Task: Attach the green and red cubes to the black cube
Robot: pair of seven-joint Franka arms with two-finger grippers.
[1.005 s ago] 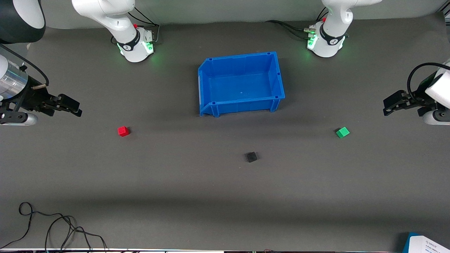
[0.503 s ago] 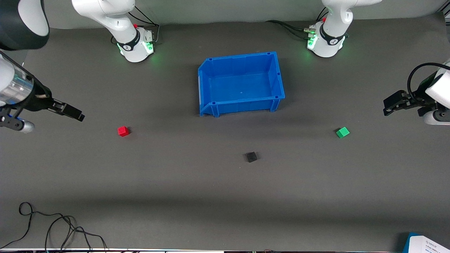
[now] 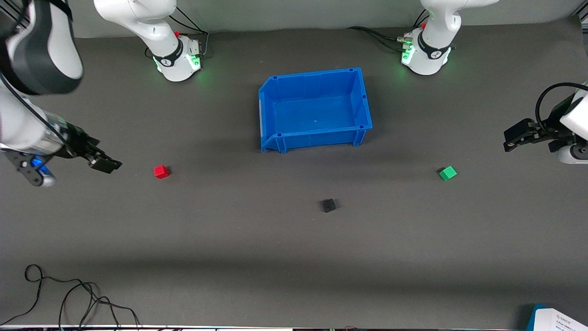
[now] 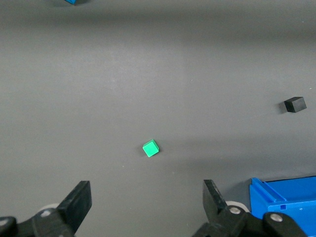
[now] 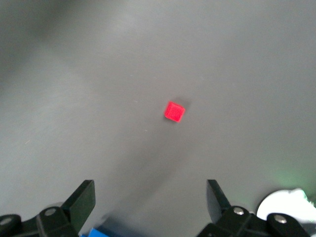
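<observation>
The red cube (image 3: 161, 171) lies on the grey mat toward the right arm's end. The green cube (image 3: 448, 173) lies toward the left arm's end. The black cube (image 3: 328, 205) lies between them, nearer the front camera. My right gripper (image 3: 105, 163) is open and empty, above the mat beside the red cube; its wrist view shows the gripper (image 5: 150, 183) with the red cube (image 5: 174, 111) ahead. My left gripper (image 3: 512, 138) is open and empty, above the mat beside the green cube; its wrist view shows the gripper (image 4: 147, 185), the green cube (image 4: 151, 148) and the black cube (image 4: 295, 104).
An empty blue bin (image 3: 317, 138) stands mid-table, farther from the front camera than the cubes; a corner of the bin (image 4: 284, 197) shows in the left wrist view. Black cables (image 3: 69, 294) lie at the near edge. A blue-and-white box (image 3: 558, 319) sits at the near corner.
My right gripper has swung down and closer to the red cube. My left gripper has shifted only slightly. The cubes have not moved.
</observation>
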